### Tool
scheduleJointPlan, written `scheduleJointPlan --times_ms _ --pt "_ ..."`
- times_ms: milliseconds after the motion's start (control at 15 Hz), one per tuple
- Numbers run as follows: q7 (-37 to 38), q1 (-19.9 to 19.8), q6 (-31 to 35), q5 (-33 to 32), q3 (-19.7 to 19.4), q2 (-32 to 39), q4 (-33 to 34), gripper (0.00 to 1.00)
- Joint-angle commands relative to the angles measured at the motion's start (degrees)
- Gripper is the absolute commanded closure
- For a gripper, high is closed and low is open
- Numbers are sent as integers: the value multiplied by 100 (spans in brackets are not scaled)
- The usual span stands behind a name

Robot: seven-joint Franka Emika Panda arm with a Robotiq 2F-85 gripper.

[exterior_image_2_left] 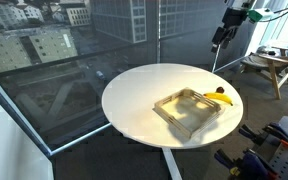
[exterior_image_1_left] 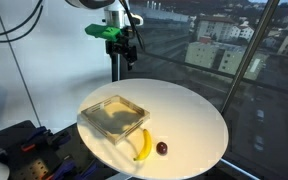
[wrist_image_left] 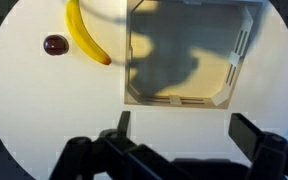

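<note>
My gripper [exterior_image_1_left: 125, 52] hangs high above the far edge of the round white table [exterior_image_1_left: 194, 115], open and empty; it also shows in an exterior view [exterior_image_2_left: 221, 37] and in the wrist view [wrist_image_left: 184, 130]. Below it a square light wooden tray [wrist_image_left: 189, 50] sits on the table, seen in both exterior views [exterior_image_1_left: 114, 117] [exterior_image_2_left: 189, 108]. A yellow banana [wrist_image_left: 84, 35] lies beside the tray, also in both exterior views [exterior_image_1_left: 142, 145] [exterior_image_2_left: 224, 99]. A small dark red round fruit [wrist_image_left: 54, 45] [exterior_image_1_left: 162, 148] lies next to the banana [exterior_image_2_left: 220, 91]. The gripper touches nothing.
Glass walls with a city outside surround the table. A wooden chair [exterior_image_2_left: 267, 68] stands behind the table. Dark equipment [exterior_image_1_left: 19, 150] sits at the table's side near the floor.
</note>
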Motion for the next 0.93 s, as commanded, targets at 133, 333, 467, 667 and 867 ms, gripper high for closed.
scheduleJointPlan --times_ms 133,333,467,667,867 --pt "-218 156 -192 121 12 -336 -127 0" --pt "-194 222 -391 143 30 -453 -148 0" --pt "-149 261 -560 140 49 -537 -149 0" --pt "-58 294 -804 102 93 -663 -147 0" --pt "48 294 -985 59 157 -786 -158 0"
